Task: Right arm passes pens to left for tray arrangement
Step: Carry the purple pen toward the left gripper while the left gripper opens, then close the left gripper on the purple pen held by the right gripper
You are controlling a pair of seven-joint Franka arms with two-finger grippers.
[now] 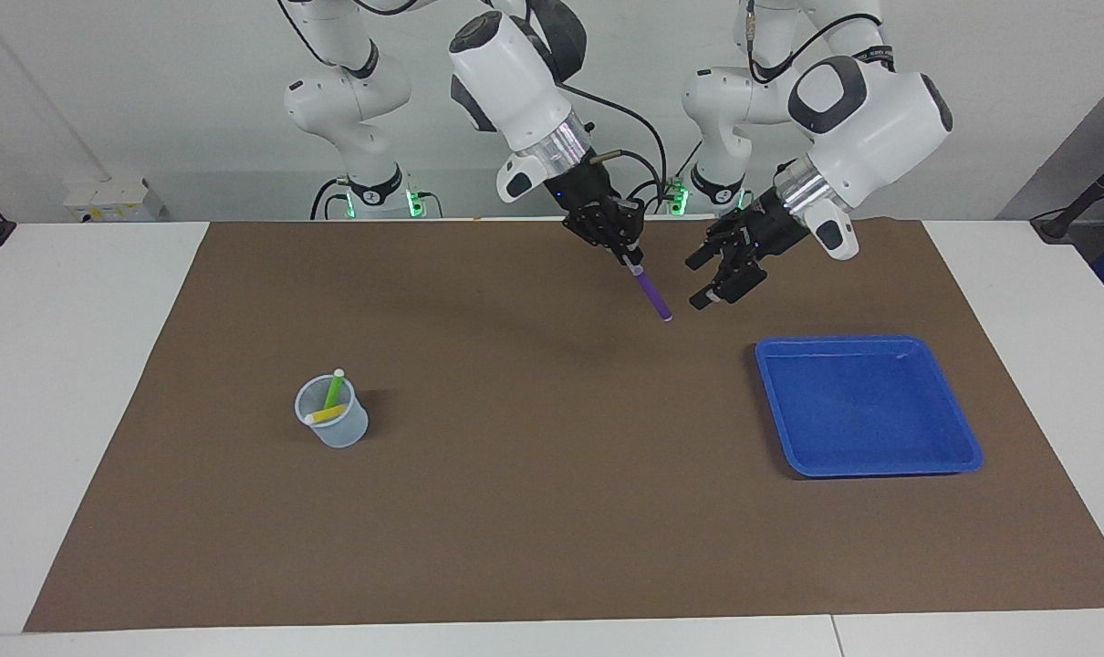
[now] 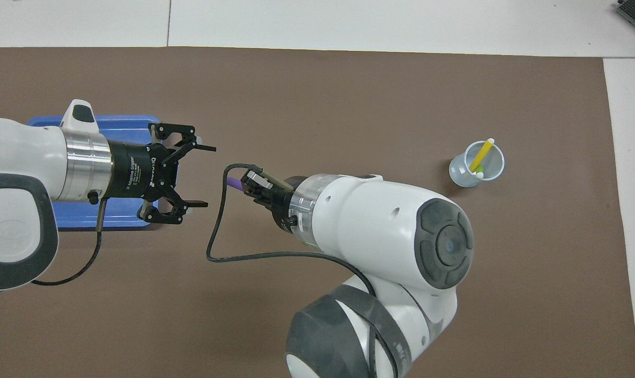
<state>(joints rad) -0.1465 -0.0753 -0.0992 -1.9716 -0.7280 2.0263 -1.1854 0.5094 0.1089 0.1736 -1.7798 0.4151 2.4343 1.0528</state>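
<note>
While my right tool (image 1: 627, 255) grips the purple pen (image 1: 652, 296) over bare mat (image 1: 515, 511), my left tool (image 1: 718, 272) hangs wide open beside its tip, apart. Green pen (image 1: 334, 391) and yellow pen (image 1: 326, 414) stand in the cup (image 1: 333, 429); the tray (image 1: 958, 429) is near the mat's edge.

Bright, even overhead light; soft faint shadows; both views sharp.

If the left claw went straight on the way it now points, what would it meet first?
Most likely the purple pen held out by the right claw. The left claw is open, facing it across a gap. Depth alignment is uncertain.
</note>
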